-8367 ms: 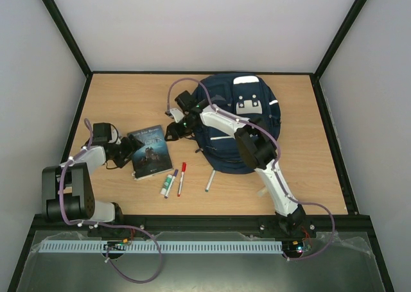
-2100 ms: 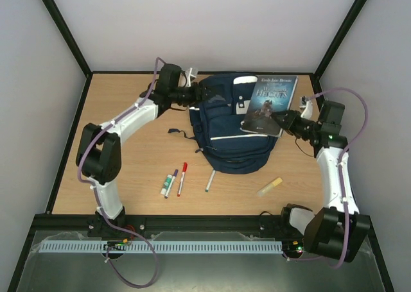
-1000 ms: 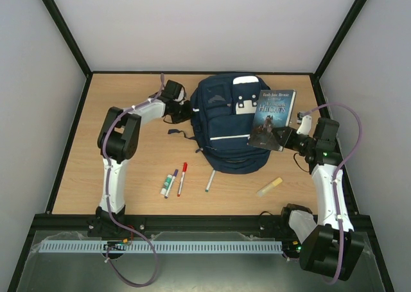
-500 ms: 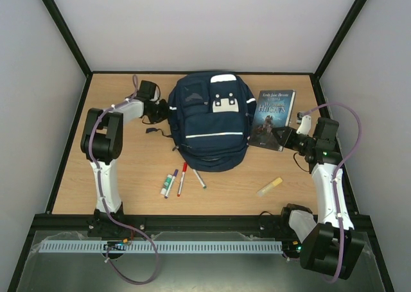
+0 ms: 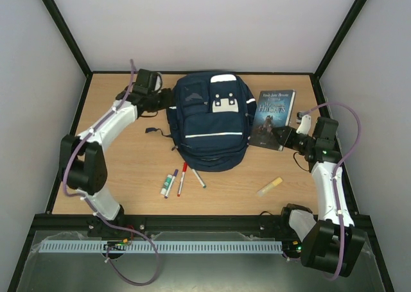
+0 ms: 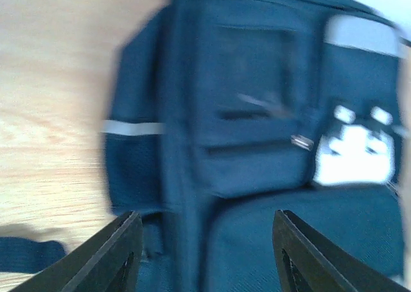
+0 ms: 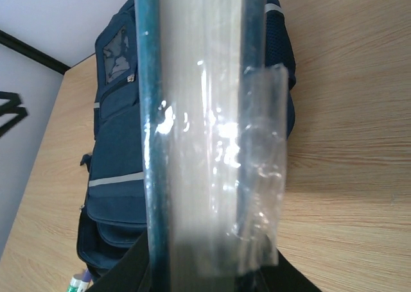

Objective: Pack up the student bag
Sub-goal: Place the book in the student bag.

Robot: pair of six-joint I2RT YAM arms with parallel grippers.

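The navy student bag [image 5: 209, 122] lies flat in the middle of the table, white patches up. My left gripper [image 5: 162, 100] is at its upper left edge. In the blurred left wrist view its fingers [image 6: 109, 257] stand wide apart over the bag's fabric [image 6: 257, 144], holding nothing. My right gripper [image 5: 285, 138] is shut on the near edge of a dark-covered book [image 5: 273, 117], held to the right of the bag. The right wrist view shows the book edge-on [image 7: 199, 125] between the jaws, with the bag [image 7: 119, 170] behind it.
Four markers [image 5: 169, 183] [image 5: 182, 178] lie in front of the bag. A yellow highlighter [image 5: 270, 186] lies at the front right. Black frame posts and white walls ring the table.
Over the last second the bag slid left, off from under the book, pushing a marker. Since half a second ago, my left arm swung outward, its gripper now open. The right arm holds still.
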